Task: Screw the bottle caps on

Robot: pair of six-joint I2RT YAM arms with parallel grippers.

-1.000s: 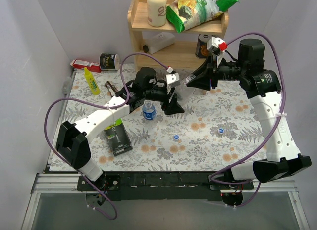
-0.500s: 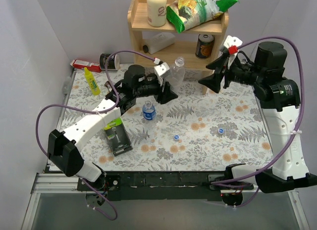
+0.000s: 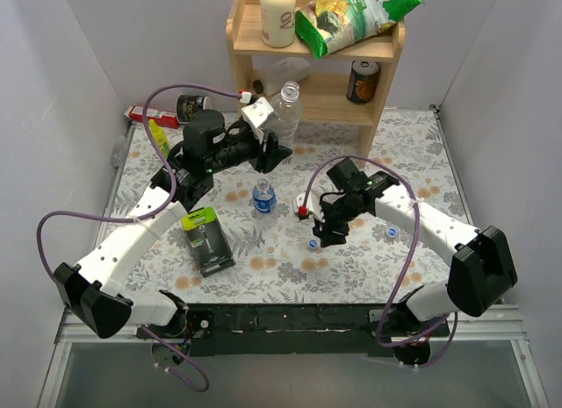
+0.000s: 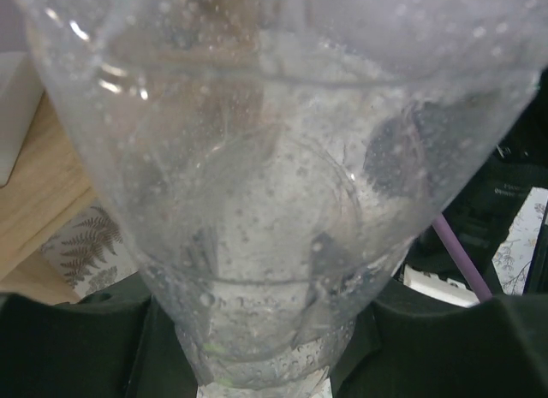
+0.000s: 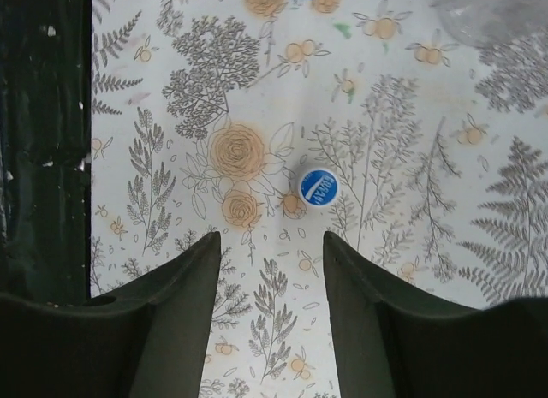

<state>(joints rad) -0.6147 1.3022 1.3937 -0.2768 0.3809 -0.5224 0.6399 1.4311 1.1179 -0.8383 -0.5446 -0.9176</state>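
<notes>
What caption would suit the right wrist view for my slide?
Open right fingers hover over floral tablecloth, small round blue plastic cap lying just ahead.

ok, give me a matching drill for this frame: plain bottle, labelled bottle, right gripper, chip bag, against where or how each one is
1. plain bottle
2. labelled bottle
3. right gripper
4. chip bag

A. upright on the table
B. open, close to a blue cap
C. on top of the shelf
D. clamped in the left gripper

Pairs: 1-D, 2-A, 3-B, 4-C
</notes>
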